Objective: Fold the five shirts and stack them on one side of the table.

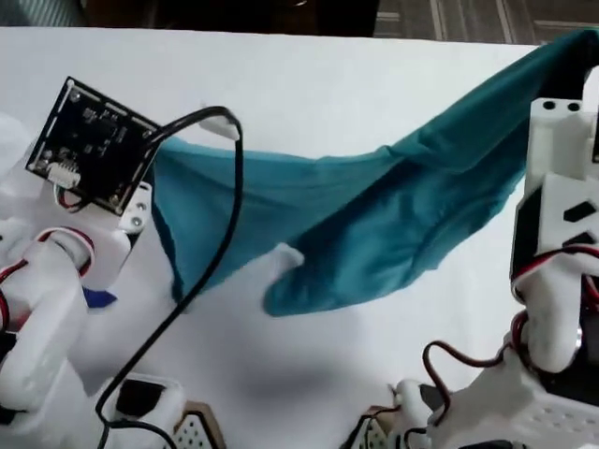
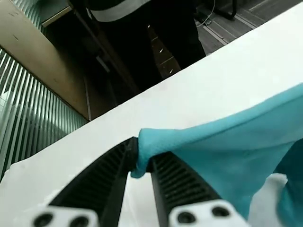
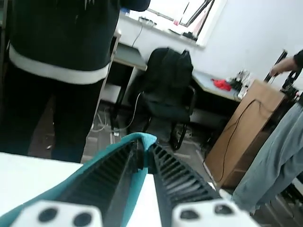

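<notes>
- One teal shirt (image 1: 374, 220) is up in the air, strung like a hammock between the two arms over the white table (image 1: 328, 70).
- Soft, matte knit, and it drapes in long smooth folds. The middle sags low; I cannot tell whether that low fold touches the tabletop.
- Left gripper (image 2: 139, 158): black ridged fingers (image 2: 177, 182) pinched tight on a bunched corner of the cloth, which puffs out just past the tips.
- Right gripper (image 3: 142, 151): same ribbed black fingers, clamped on a thin teal edge that peeks over the tips. This end is carried higher, up by the table's far corner.
- Both arms are glossy white plastic. The left one carries a bare dark circuit board (image 1: 94, 140), its print too small to read, and a black cable (image 1: 234, 187) loops from it across the cloth.
- Tabletop: plain, smooth and white, with a soft shadow under the hanging cloth.
- Room behind the left gripper: a ribbed panel (image 2: 33, 113) of vertical slats beside flat wood boarding.
- Room behind the right gripper: a black office chair (image 3: 165, 109) with a backpack (image 3: 165, 75) on it, and a wooden cabinet (image 3: 246, 127) under a pale wall.
</notes>
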Controlling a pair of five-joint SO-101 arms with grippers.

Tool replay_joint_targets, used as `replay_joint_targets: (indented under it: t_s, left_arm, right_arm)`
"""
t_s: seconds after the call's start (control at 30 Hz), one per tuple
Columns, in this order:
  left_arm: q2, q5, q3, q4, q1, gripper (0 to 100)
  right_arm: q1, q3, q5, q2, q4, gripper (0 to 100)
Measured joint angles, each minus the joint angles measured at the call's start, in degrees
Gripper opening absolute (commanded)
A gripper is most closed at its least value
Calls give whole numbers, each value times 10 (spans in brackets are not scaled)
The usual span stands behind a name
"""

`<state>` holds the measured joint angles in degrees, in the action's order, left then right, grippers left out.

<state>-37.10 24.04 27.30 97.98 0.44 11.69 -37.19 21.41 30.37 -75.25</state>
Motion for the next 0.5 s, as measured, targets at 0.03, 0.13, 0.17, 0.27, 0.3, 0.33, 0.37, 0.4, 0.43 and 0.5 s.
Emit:
replay_joint_targets:
  t_s: [0.03,0.13,0.17,0.27,0.3,0.33,0.37,0.4,0.43,0.5]
  left_arm:
    - [0,0,-4,3,0,27]
    - [-1,0,-31,4,0,27]
    - [0,0,-45,4,0,27]
    - [1,0,-80,4,1,27]
    - [1,0,-89,4,1,27]
    - [1,0,-91,3,1,27]
    - [1,0,-92,2,-1,27]
    - [1,0,-92,-3,-7,27]
    - [1,0,-91,-6,-13,27]
    - [2,0,-71,-10,-28,27]
  right_arm:
    - [3,0,0,2,9,18]
    - [19,0,0,4,40,18]
    - [24,0,0,4,52,18]
    - [35,0,0,4,79,18]
    - [37,0,4,4,88,18]
    - [37,0,11,4,96,18]
    - [37,0,22,4,102,18]
    - [37,0,27,4,105,18]
    - [37,0,30,4,105,18]
    - [37,0,33,4,105,18]
